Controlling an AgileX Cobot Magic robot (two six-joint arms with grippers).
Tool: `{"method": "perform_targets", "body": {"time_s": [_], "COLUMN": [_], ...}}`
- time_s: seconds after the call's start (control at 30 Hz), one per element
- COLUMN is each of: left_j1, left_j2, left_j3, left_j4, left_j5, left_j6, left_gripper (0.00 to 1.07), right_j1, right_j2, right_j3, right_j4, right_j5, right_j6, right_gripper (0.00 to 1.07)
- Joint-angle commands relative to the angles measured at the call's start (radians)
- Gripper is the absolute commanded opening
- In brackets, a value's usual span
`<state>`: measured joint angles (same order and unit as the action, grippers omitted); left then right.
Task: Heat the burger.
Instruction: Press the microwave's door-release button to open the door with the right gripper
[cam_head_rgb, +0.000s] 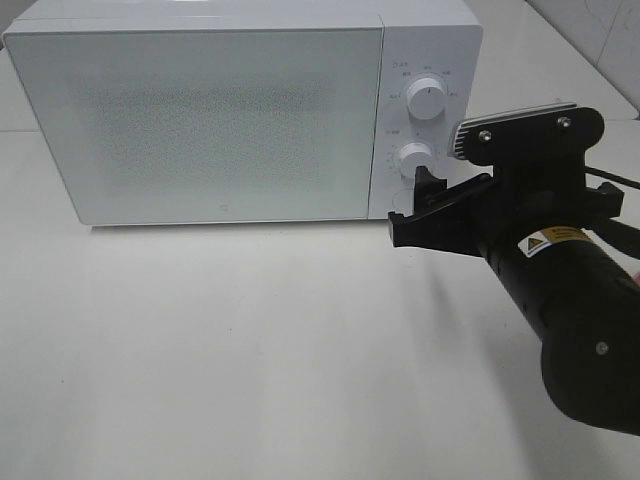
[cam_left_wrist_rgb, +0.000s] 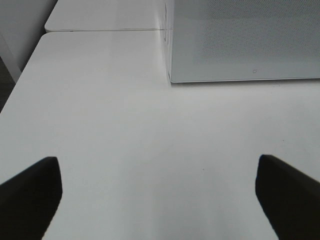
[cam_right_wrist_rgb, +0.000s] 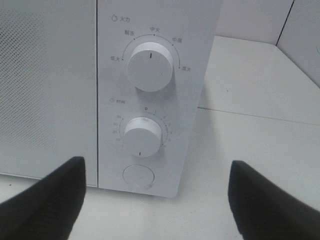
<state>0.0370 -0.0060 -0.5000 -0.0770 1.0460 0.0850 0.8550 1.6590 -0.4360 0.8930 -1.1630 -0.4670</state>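
- Microwave (cam_head_rgb: 200, 120): door shut, burger out of sight; heating nothing is the risk if it isn't inside.
- Right claw (cam_right_wrist_rgb: 156, 162): open, empty, facing the microwave's timer knob (cam_right_wrist_rgb: 142, 137); an off-centre pinch could slip.
- Left claw (cam_left_wrist_rgb: 157, 160): open, empty, over table (cam_left_wrist_rgb: 100, 125) before the microwave.

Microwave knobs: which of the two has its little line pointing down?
The lower knob, ringed by numbers: its line points down toward the round button. The upper knob has its line pointing straight up.
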Motion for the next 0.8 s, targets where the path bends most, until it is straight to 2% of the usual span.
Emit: {"method": "perform_targets", "body": {"time_s": [0.03, 0.27, 0.4, 0.47, 0.5, 0.57, 0.6, 0.67, 0.7, 0.73, 0.77, 0.8], "left_j1": [0.003, 0.003, 0.003, 0.003, 0.003, 0.003, 0.003, 0.003, 0.003, 0.003, 0.003, 0.003], "left_j2": [-0.020, -0.020, -0.020, -0.020, -0.020, -0.020, -0.020, -0.020, -0.020, -0.020, -0.020, -0.020], "left_j3": [0.004, 0.004, 0.004, 0.004, 0.004, 0.004, 0.004, 0.004, 0.004, 0.004, 0.004, 0.004], "left_j4": [-0.009, -0.009, -0.009, -0.009, -0.009, -0.009, -0.009, -0.009, -0.009, -0.009, -0.009, -0.009], "left_j5": [-0.008, -0.008, -0.008, -0.008, -0.008, -0.008, -0.008, -0.008, -0.008, -0.008, -0.008, -0.008], "left_j6": [-0.006, -0.006, -0.006, -0.006, -0.006, -0.006, -0.006, -0.006, -0.006, -0.006, -0.006, -0.006], "left_gripper": [0.98, 0.98, 0.98, 0.98, 0.98, 0.98, 0.98, 0.98, 0.98, 0.98, 0.98, 0.98], "right_j1": [0.003, 0.003, 0.003, 0.003, 0.003, 0.003, 0.003, 0.003, 0.003, 0.003, 0.003, 0.003], "right_j2": [0.037, 0.067, 0.067, 0.067, 0.067, 0.067, 0.067, 0.067, 0.067, 0.067, 0.067, 0.067], "right_j3": [-0.030, -0.036, -0.036, -0.036, -0.036, -0.036, -0.036, -0.036, -0.036, -0.036, -0.036, -0.036], "right_j4": [0.000, 0.000, -0.005, -0.005, -0.005, -0.005, -0.005, -0.005, -0.005, -0.006, -0.006, -0.006], "right_j5": [-0.008, -0.003, -0.004, -0.004, -0.004, -0.003, -0.003, -0.001, -0.001, 0.016, 0.016, 0.029], "right_j6": [0.033, 0.105, 0.278, 0.467, 0.467, 0.685, 0.685, 0.883, 0.883, 1.006, 1.006, 1.135], "right_gripper": [0.76, 0.76, 0.75, 0.72, 0.72, 0.67, 0.67, 0.58, 0.58, 0.52, 0.52, 0.45]}}
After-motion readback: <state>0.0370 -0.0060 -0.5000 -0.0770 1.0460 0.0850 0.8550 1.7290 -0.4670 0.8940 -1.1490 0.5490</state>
